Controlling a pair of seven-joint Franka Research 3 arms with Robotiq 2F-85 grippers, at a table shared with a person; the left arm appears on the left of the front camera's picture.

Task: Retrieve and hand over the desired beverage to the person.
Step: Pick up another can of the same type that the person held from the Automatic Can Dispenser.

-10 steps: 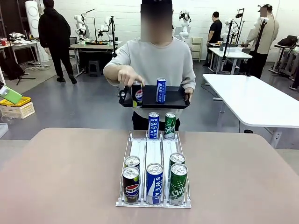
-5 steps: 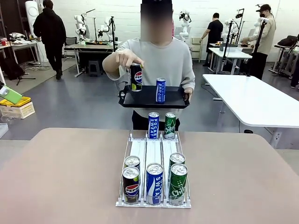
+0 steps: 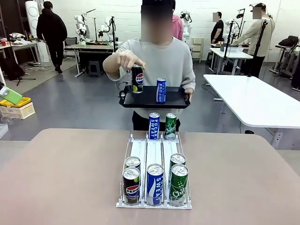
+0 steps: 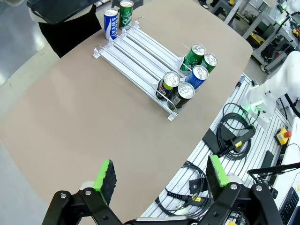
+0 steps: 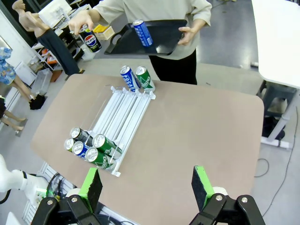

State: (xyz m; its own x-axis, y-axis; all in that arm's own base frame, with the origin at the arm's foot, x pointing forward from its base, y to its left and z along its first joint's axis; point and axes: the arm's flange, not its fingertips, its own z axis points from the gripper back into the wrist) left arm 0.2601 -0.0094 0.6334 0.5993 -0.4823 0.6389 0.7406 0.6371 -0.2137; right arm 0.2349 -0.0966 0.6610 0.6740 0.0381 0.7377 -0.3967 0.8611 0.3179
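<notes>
Brown table, person holding Pepsi can, well beyond right gripper

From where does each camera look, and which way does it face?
Front view: fixed on the robot's side, facing across the table at the person, torso and arms visible, holding a tray.
Left wrist view: above the table's edge, looking down at the can rack; open left gripper at bottom.
Right wrist view: high above the table, facing the person; open right gripper at bottom.
Shared: front and right wrist views both show the person's Pepsi can.
</notes>
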